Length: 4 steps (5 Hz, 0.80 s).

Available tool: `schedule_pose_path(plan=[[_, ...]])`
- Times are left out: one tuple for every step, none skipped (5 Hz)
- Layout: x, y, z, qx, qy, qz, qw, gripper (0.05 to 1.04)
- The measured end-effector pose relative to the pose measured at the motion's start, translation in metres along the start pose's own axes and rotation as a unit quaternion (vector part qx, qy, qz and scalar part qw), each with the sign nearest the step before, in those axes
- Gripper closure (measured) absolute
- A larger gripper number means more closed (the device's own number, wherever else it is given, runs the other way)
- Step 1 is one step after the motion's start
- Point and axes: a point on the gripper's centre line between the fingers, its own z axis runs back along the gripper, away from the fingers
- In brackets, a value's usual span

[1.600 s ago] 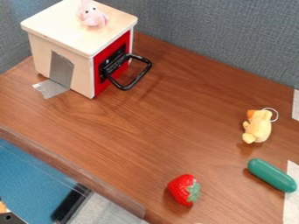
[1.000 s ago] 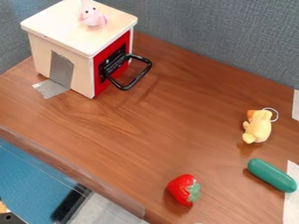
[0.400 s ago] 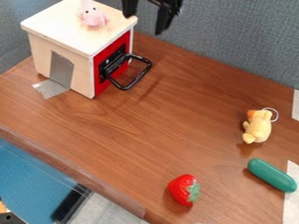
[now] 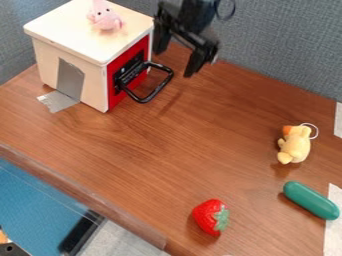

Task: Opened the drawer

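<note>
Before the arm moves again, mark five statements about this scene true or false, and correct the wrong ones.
1. The pincer is open. True.
2. The pink toy lies on the table beside the box. False: it sits on top of the box.
3. A black handle sticks out from the box's red front. True.
4. The strawberry lies between the yellow toy and the green object. False: it lies to the left of both in the picture.
5. The pincer is clamped on the strawberry. False: it hangs near the box, well away from the strawberry.
</note>
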Motion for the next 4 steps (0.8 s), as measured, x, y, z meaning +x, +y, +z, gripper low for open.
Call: schedule_pose_path(plan=[[0.001,-0.003,-0.035,0.038,0.026,-0.004,0.9989,0.083],[-0.003,-0.003,-0.068,0.072,0.053,-0.012,0.9959,0.083],[-0.003,-0.002,-0.084,0.092,0.073,-0.014,0.9930,0.119],[-0.001,0.000,-0.088,0.088,0.077,-0.008,0.9932,0.392]])
